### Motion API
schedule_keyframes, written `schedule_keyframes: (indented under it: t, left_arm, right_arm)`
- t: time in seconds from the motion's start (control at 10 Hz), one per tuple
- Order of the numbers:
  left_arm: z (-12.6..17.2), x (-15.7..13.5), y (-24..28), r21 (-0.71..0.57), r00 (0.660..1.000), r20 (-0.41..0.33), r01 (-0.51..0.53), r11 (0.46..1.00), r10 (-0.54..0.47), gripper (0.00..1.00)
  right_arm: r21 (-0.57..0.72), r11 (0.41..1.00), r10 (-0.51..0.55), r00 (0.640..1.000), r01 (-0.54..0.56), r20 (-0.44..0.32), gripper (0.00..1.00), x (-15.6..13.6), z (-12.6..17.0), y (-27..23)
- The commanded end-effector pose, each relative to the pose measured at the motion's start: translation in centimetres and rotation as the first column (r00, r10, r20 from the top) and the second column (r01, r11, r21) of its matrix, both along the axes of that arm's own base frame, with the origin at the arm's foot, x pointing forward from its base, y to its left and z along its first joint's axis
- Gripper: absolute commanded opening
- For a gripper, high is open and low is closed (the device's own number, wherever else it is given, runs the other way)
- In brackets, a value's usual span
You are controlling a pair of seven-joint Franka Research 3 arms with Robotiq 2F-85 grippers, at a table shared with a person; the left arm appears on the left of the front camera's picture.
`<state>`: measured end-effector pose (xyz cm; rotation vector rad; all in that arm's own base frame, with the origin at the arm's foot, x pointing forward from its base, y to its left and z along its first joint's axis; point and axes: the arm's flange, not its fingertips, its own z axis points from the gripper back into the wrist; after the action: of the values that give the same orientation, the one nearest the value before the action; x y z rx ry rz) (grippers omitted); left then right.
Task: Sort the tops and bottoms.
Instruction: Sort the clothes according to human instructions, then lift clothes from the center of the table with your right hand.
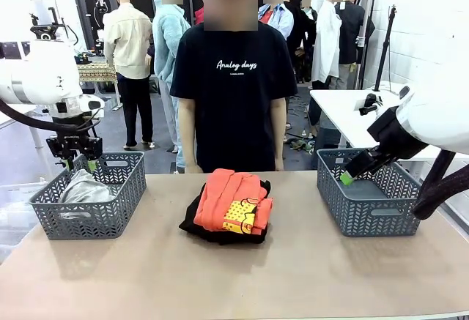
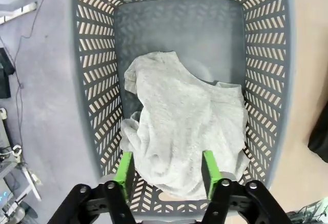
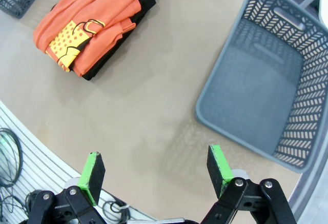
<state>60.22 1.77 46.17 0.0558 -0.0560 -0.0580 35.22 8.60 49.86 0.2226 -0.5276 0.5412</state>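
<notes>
Evidently the pale grey-white top [image 2: 179, 126] lies loose in the left basket [image 1: 110, 217], with the left hand [image 2: 165, 155] poised just above it, fingers apart on either side of the cloth and clamped on nothing; the step in hand looks like clearing away from that drop, and it is best done by rising straight up with the fingers kept wide, so that no fold catches on a green pad and comes out over the rim; the right hand [image 3: 155, 155] hangs by the near rim of the right basket [image 1: 366, 217], fingers spread wide and empty; the orange top [image 1: 231, 201] with its yellow print lies folded mid-counter, right on top of the black bottoms [image 1: 212, 231], so a good next pick would pinch the orange layer alone, high on its fold, and peel it off without dragging the black cloth across the counter [image 1: 293, 276]; by count: two baskets, the left holding one garment and the right bare; two tops, one binned and one waiting; one black pile, though I cannot tell how many pieces are folded in it; two hands; one person standing at the far edge.
</notes>
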Motion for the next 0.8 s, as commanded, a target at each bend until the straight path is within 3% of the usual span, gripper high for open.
schedule_keyframes:
  t: [0.0, 0.7]
  left_arm:
    - [0.3, -1.0, -0.4, -0.015, 0.999, 0.039, 0.0, 1.0, 0.001, 0.98]
    - [1.1, -0.5, -0.6, -0.012, 1.0, 0.026, 0.004, 1.0, -0.004, 0.98]
  right_arm:
    - [0.018, 1.0, 0.01, 1.0, -0.01, -0.01, 1.0, -0.2, -0.4, 0.0]
    - [0.018, 1.0, 0.01, 1.0, -0.01, -0.01, 1.0, -0.2, -0.4, 0.0]
